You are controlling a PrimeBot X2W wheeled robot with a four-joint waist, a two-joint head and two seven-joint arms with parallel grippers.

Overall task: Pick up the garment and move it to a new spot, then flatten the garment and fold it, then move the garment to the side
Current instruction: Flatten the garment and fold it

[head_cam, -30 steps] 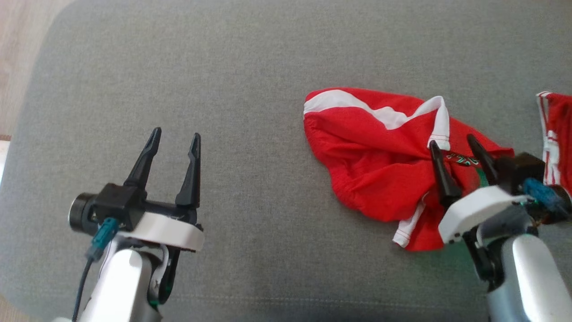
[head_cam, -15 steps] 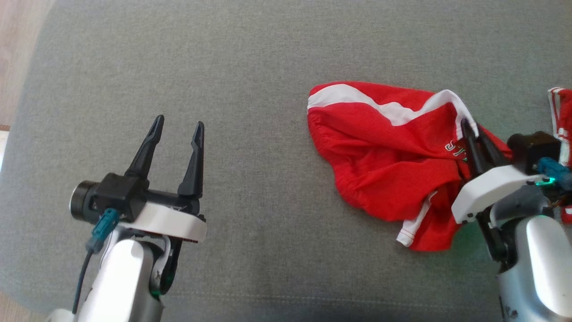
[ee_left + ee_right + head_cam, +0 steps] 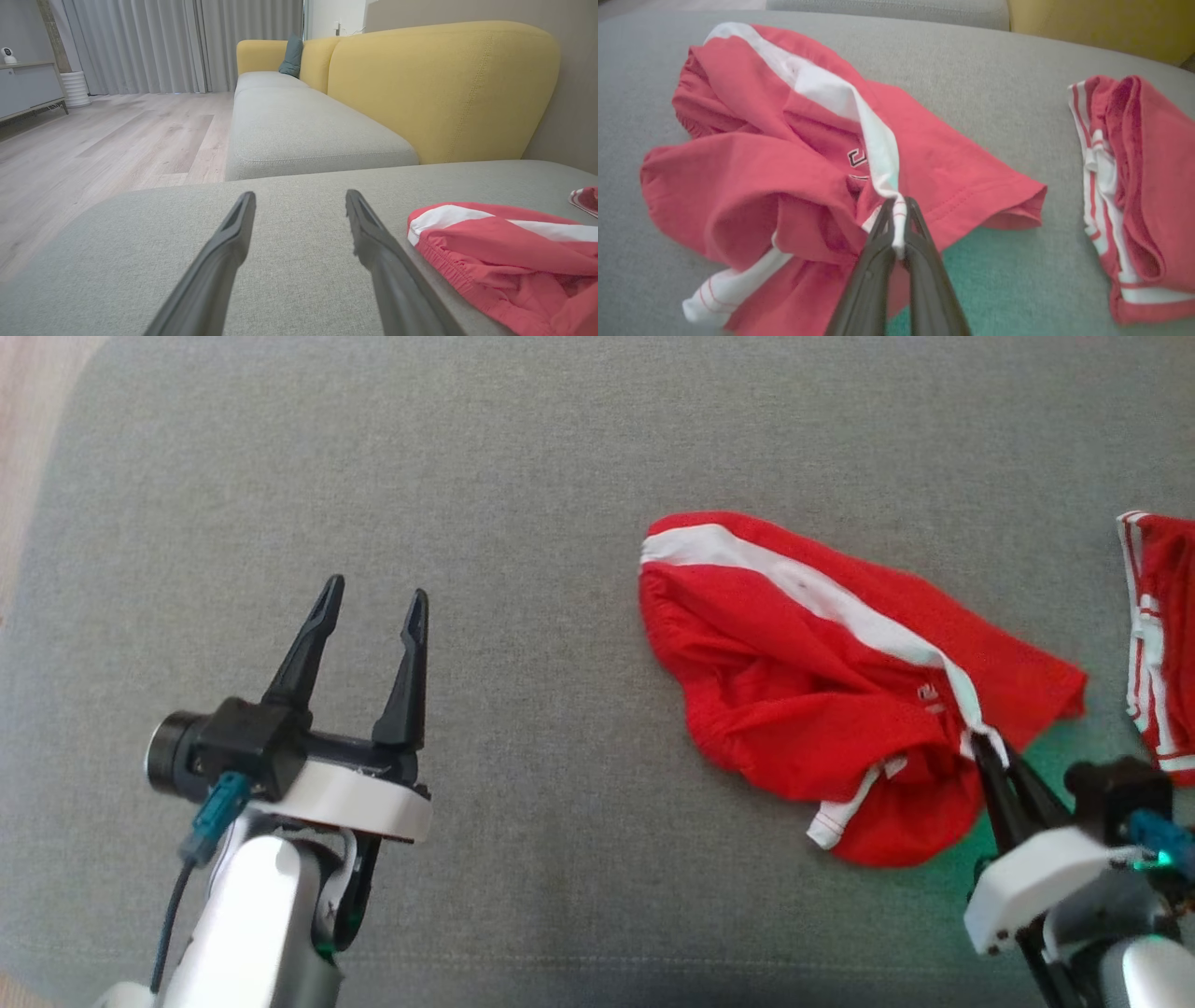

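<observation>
On the grey sofa cushion (image 3: 523,476) our right claw (image 3: 980,742) pinches the garment (image 3: 794,709); our left claw (image 3: 373,590) gapes empty. Moving, flattening, folding all remain, we judge.

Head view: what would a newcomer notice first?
A crumpled red garment with a white stripe lies right of centre on the grey fabric cushion, its white edge pinched by the right gripper at the lower right. The left gripper hangs open at the lower left, and a second red-and-white garment lies at the right edge.
</observation>
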